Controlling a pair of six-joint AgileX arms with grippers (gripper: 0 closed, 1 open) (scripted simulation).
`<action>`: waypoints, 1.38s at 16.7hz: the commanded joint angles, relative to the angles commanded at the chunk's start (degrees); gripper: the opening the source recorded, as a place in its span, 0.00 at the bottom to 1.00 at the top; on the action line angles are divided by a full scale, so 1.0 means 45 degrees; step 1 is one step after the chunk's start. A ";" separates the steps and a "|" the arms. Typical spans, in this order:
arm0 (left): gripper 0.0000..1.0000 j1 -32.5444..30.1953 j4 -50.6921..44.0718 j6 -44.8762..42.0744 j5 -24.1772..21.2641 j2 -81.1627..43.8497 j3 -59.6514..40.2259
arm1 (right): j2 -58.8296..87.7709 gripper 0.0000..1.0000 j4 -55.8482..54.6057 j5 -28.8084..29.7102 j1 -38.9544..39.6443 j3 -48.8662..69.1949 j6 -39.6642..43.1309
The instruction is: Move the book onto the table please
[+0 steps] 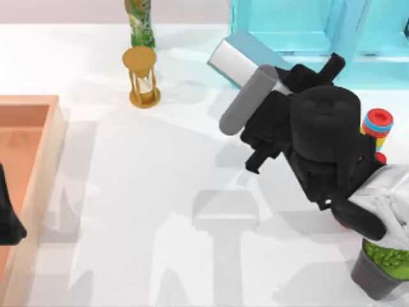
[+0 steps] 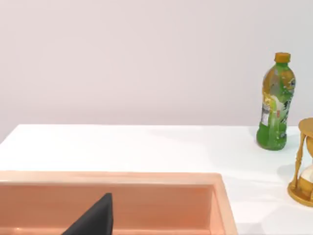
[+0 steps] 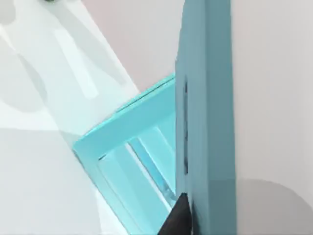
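Overhead, right tool (image 1: pixel 268 77) grips book (image 1: pixel 239 56) above table (image 1: pixel 160 211); left tool (image 2: pixel 95 220) over tray (image 2: pixel 146 178), opening unclear.

- You see the white table (image 1: pixel 147 211) carrying a wooden tray (image 1: pixel 45 166) at nine o'clock.
- Hourglass (image 1: pixel 142 77) and green bottle (image 1: pixel 140 22) stand at eleven o'clock.
- Turquoise shelf (image 1: pixel 307 32) sits at one o'clock.
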State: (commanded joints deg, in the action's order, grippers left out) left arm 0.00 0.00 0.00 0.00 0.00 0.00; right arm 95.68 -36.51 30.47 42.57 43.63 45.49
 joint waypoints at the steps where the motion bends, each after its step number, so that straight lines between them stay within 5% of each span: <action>1: 1.00 0.0000 0.0000 0.0000 0.0000 0.0000 0.0000 | 0.0460 0.00 0.0164 0.0880 0.1181 -0.0017 0.0658; 8: 1.00 0.0000 0.0000 0.0000 0.0000 0.0000 0.0000 | 0.2217 0.00 0.0915 0.5169 0.5873 0.0597 0.3924; 23: 1.00 0.0000 0.0000 0.0000 0.0000 0.0000 0.0000 | 0.2350 0.00 0.0913 0.5511 0.6188 0.0499 0.3937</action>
State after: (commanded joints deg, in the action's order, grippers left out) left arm 0.00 0.00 0.00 0.00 0.00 0.00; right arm 106.25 -32.40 55.27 70.42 45.88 63.21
